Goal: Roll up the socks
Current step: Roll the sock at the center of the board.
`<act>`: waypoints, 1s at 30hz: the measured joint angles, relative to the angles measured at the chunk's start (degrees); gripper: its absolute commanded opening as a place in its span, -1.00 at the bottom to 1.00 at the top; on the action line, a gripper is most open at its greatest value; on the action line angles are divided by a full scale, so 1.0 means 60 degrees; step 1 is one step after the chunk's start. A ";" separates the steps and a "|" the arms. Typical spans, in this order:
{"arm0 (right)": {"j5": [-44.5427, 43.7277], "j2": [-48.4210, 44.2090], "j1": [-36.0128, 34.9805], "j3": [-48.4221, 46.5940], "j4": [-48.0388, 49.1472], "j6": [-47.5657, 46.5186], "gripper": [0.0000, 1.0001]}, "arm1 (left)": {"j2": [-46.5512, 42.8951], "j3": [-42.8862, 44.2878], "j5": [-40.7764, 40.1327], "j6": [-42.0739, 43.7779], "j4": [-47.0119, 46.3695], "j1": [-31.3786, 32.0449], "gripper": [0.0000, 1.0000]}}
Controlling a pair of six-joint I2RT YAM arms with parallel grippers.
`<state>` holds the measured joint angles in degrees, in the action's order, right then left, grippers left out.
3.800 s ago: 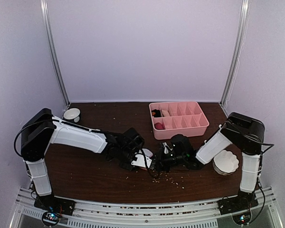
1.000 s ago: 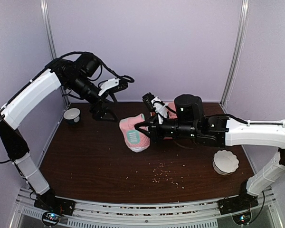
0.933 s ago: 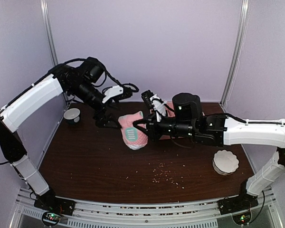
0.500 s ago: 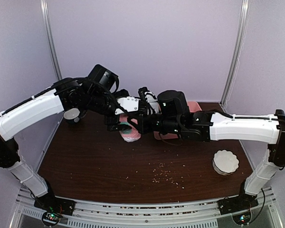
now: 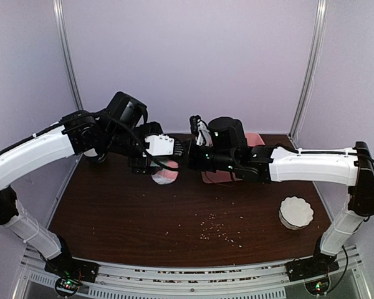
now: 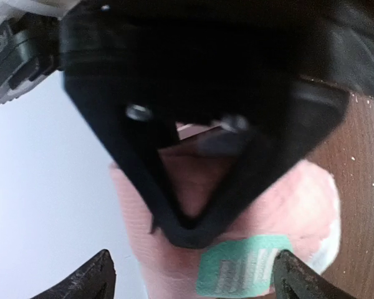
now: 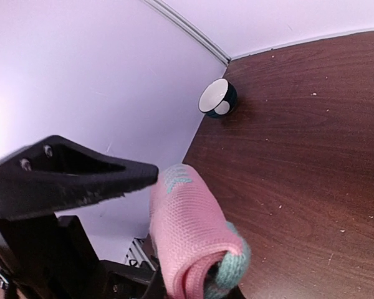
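Rolled pink sock (image 7: 188, 232) with mint patches, in mid-air

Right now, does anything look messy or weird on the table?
Yes. Little pale crumbs are scattered over the dark table near its front middle, like a spill. Also, the pink sock is bunched up in the right gripper, not lying flat.

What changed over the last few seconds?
Both arms rose off the table. The right claw, shut on the pink sock, carried it slightly left; the open left claw swung in from the back-left up to it. White bowl and crumbs stayed put.
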<state>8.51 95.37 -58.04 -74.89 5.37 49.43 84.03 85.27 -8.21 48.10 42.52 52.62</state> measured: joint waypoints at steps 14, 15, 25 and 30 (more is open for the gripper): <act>0.1042 0.0127 0.0091 0.0040 0.0871 0.1515 -1.00 | -0.0393 -0.0361 -0.0940 0.0586 -0.0339 0.0018 0.61; 0.1067 0.0127 0.0091 0.0066 0.0976 0.1592 -1.00 | -0.0393 -0.0361 -0.1038 0.0586 -0.0433 0.0018 0.60; 0.1483 0.0783 0.0317 0.0780 0.3067 0.3457 -1.00 | -0.0379 -0.1348 -0.2415 0.1275 -0.1883 0.0044 0.52; 0.1432 0.1129 0.0342 0.1348 0.4594 0.4619 -1.00 | -0.0386 -0.1869 -0.2936 0.1592 -0.2670 0.0135 0.53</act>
<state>17.10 102.15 -55.99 -66.81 32.93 77.14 81.71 74.06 -25.82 57.65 26.50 53.43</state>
